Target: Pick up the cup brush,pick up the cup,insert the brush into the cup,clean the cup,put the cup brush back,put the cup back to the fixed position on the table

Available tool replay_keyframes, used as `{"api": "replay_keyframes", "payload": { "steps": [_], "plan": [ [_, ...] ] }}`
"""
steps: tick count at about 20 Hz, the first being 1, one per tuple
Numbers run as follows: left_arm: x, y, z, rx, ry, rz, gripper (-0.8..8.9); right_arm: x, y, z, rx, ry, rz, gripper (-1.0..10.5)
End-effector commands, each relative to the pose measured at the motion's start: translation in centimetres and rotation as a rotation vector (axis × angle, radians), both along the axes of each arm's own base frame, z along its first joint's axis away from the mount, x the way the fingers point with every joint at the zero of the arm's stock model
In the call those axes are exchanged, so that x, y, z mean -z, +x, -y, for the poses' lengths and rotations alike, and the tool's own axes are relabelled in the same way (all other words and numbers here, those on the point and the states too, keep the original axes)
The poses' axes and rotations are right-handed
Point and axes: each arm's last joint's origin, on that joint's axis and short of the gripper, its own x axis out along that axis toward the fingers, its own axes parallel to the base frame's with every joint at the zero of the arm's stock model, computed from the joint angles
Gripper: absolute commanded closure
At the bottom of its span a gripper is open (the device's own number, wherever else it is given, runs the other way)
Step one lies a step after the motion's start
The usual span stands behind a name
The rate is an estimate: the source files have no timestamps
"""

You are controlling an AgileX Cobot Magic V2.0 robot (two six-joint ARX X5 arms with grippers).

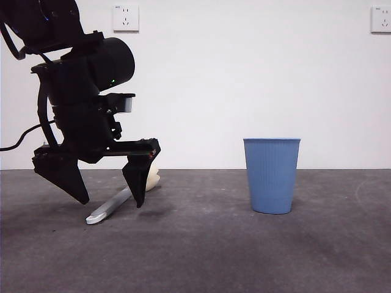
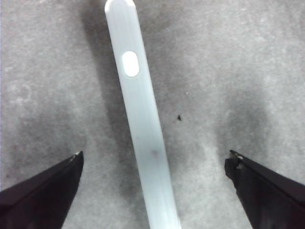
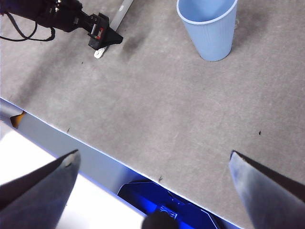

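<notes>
The cup brush [image 1: 116, 206] lies on the table [image 1: 244, 256] between the left gripper's [image 1: 109, 199] spread jaws. The cup [image 1: 272, 176] stands upright, empty. The right gripper [image 3: 152, 164] waits, jaws apart, high over the table.

My left gripper [image 1: 110, 200] hangs low over the table, jaws spread wide and pointing down, one tip on each side of the brush [image 1: 116, 206] handle, neither touching it. The arm above it bends down from the upper corner of the front view, dark and bulky. My right gripper [image 3: 152, 164] waits high and back by the table's edge, jaws wide apart, holding nothing.
</notes>
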Motion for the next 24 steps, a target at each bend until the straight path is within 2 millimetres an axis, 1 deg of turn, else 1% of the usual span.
{"api": "replay_keyframes", "payload": {
  "steps": [1,2,6,7,8,9,10,11,13,14,18,20,22,24],
  "plan": [
    [0.3,0.0,0.1,-0.011,0.001,-0.007,3.99,-0.1,0.0,0.0,0.002,0.005,0.005,3.2],
    [0.4,0.0,0.1,-0.01,0.002,-0.014,4.41,-0.1,0.0,0.0,0.002,0.005,0.005,3.2],
    [1.0,-0.1,0.1,-0.029,0.011,-0.048,4.43,-0.1,0.0,0.0,0.005,0.007,0.002,3.2],
    [1.0,-0.1,0.1,-0.031,0.009,-0.048,4.74,-0.1,0.0,0.0,0.007,0.008,0.001,3.2],
    [1.0,-0.1,0.1,-0.03,0.008,-0.051,5.34,-0.1,0.0,0.0,0.007,0.008,0.001,3.2],
    [1.1,-0.2,0.0,-0.029,0.01,-0.059,5.73,-0.1,0.0,0.0,0.007,0.008,0.001,3.2],
    [1.1,-0.2,0.0,-0.029,0.014,-0.064,5.77,-0.1,0.0,0.0,0.007,0.008,0.001,3.2],
    [1.1,-0.2,0.0,-0.028,0.013,-0.066,6.13,-0.1,0.0,0.0,0.007,0.008,0.001,3.2],
    [1.1,-0.3,0.1,-0.016,-0.008,-0.079,7.68,-0.1,0.0,0.0,0.007,0.008,0.001,3.2],
    [1.1,-0.3,0.1,-0.016,-0.007,-0.08,8.28,-0.1,0.0,0.0,0.007,0.008,0.001,3.2],
    [1.1,-0.5,-0.1,-0.016,0.006,-0.102,8.22,-0.1,0.0,0.0,0.037,0.032,-0.024,3.2],
    [0.5,-0.8,-0.2,-0.012,0.008,-0.104,8.22,0.0,0.3,0.0,0.048,0.037,-0.041,3.2],
    [-0.8,-1.2,-0.5,0.006,0.006,-0.079,8.22,0.0,0.7,-0.1,0.048,0.035,-0.051,3.2],
    [-2.8,-1.7,-0.8,0.024,-0.009,-0.028,8.22,0.0,1.4,-0.2,0.047,0.039,-0.031,3.2]
  ]
}}
